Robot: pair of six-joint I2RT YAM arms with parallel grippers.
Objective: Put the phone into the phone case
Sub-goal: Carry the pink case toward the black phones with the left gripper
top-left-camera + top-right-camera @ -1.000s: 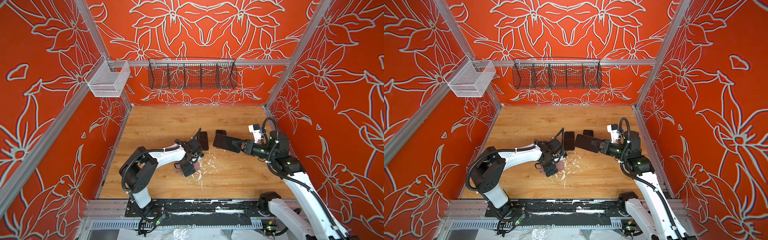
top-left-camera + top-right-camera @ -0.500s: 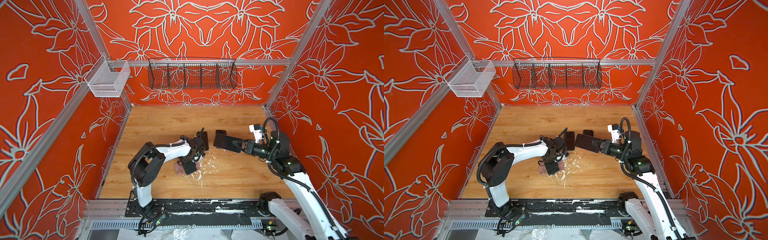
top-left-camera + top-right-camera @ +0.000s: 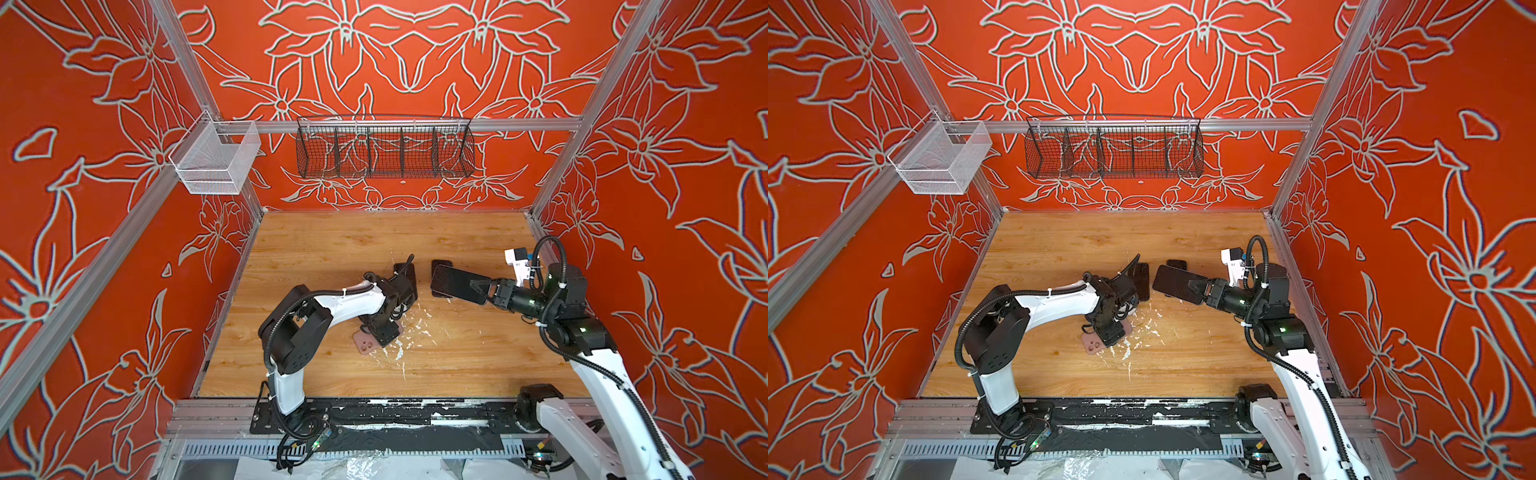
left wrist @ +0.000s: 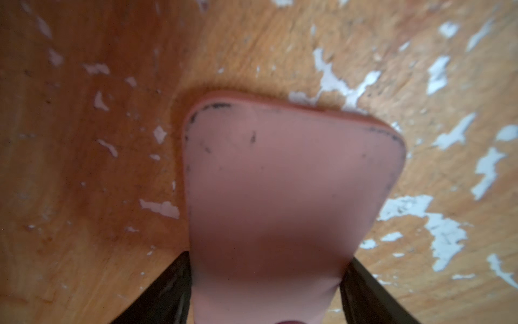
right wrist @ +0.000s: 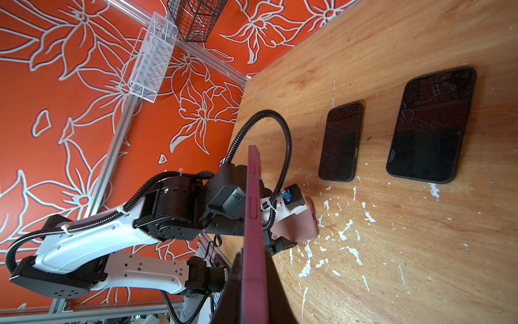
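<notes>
Wooden counter, flecked with white chips, carries everything. To the right of the pink phone case, the right gripper has its jaws closed on a maroon-edged phone held above the counter. The left gripper stands over that flat-lying case, jaws pinching its long sides.

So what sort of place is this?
Probably an enclosed robot test cell, not a home: floral-print walls on aluminium framing, a scuffed wooden tabletop, a left arm and right arm mounted at its front.
</notes>
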